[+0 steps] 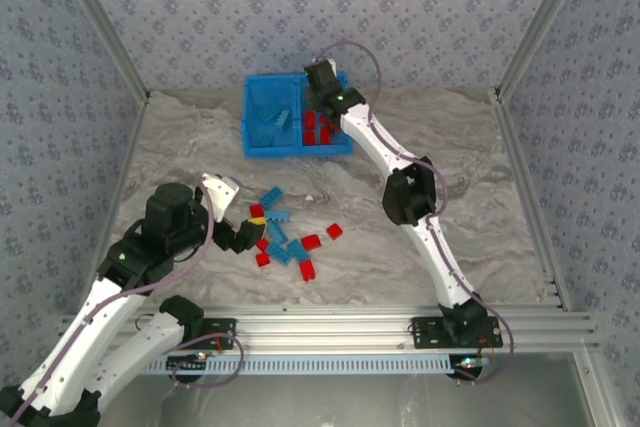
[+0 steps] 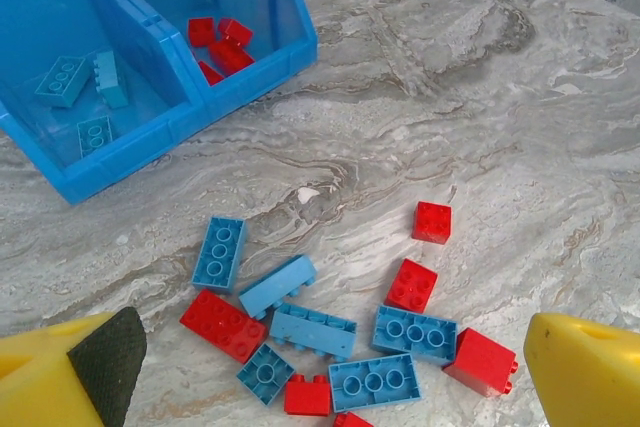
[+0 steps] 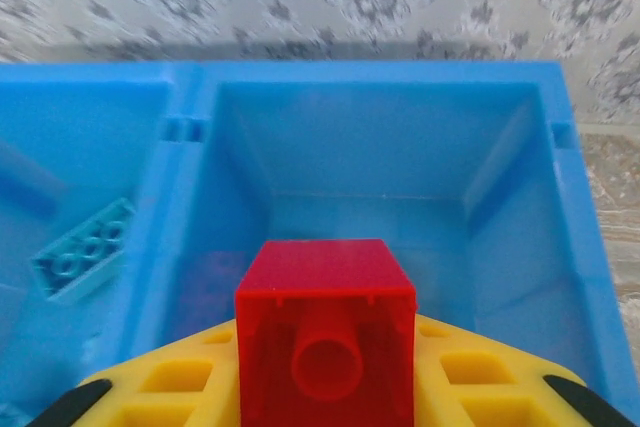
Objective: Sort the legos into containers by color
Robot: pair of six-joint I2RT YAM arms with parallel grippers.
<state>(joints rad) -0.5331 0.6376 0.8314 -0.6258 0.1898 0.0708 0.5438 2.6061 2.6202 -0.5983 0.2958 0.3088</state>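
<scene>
- Over the far side of the table, the right gripper (image 1: 322, 95) hangs above the blue bin (image 1: 290, 151). It sits squarely over the right-hand compartment (image 3: 500, 197), which is where the red pieces are going.
- Its jaws are pinched close on one red brick (image 3: 325, 332), whose hollow underside faces the wrist camera. The brick is clear of the compartment floor, so I judge the drop is not yet made.
- A central divider (image 2: 140, 32) keeps the two colours apart, and the left-hand compartment (image 2: 30, 47) takes the light blue pieces.
- Nearer the arms, the left gripper (image 2: 325, 372) hovers high over the loose pile on the marbled table (image 2: 480, 97). Its yellow fingers (image 2: 585, 367) are spread as wide as they go and hold nothing. It looks set to take the next brick while the other arm delivers.
- In the bin I count three light blue bricks (image 2: 62, 82) lying apart in the left compartment. About four sorted red bricks (image 2: 228, 52) are bunched in the right one, though they overlap, so that number is less sure.
- The pile lies well apart from the bin, under the left gripper. I count six loose blue bricks (image 2: 414, 333) and six loose red bricks (image 2: 412, 285), one red cut off by the lower edge of the view.
- By that count roughly half the sorting remains.
</scene>
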